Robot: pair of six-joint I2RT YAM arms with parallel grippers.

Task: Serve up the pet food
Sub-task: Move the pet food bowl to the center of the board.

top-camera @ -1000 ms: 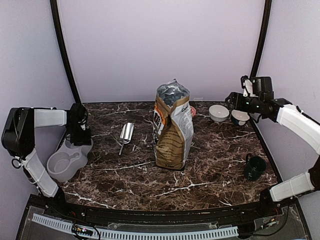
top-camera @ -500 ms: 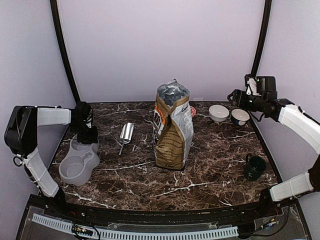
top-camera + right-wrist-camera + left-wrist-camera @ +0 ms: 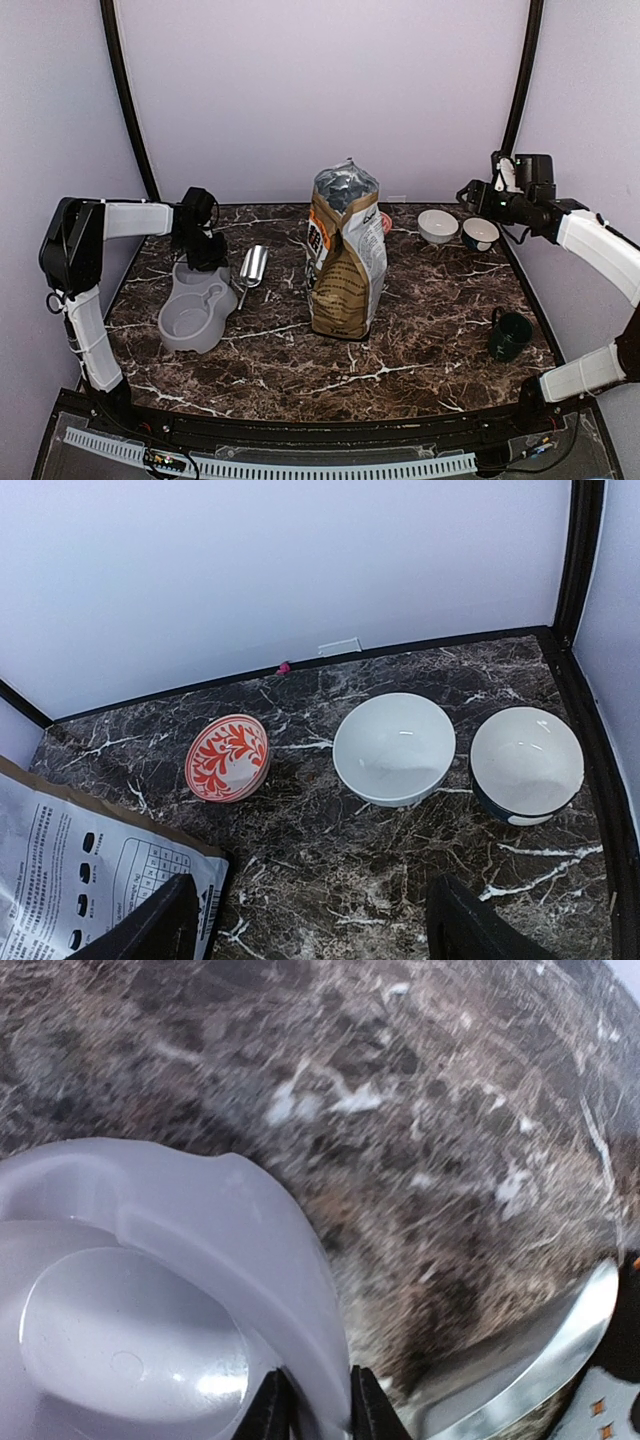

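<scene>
Currently the left jaws are clenched on the far rim of the grey plastic double bowl [image 3: 150, 1290]. The left wrist view shows the two dark fingertips [image 3: 272, 1412] pinching the thin wall between them. The bowl rests flat on the dark marbled bench [image 3: 430, 300] at the left side, and both of its compartments look bare. A shiny metal scoop [image 3: 251, 268] lies just beside the bowl's far end, to its right, with its handle pointing toward the near edge. Whether the two touch cannot be told.

The right jaws are spread wide and grasp nothing. They hang in the air over the far right corner of the bench. Under them sit a plain white bowl [image 3: 393, 748] and, just to its right, a dark blue bowl with a white inside [image 3: 526, 765]. A small red-and-white patterned dish [image 3: 228, 757] lies to the left of the white bowl, just behind the bag.

A tall brown-and-orange printed bag [image 3: 345, 260] stands upright at the bench centre, its top crumpled. A dark green mug [image 3: 509, 335] stands apart near the right edge.

The pet food pellets are not visible in any view.
</scene>
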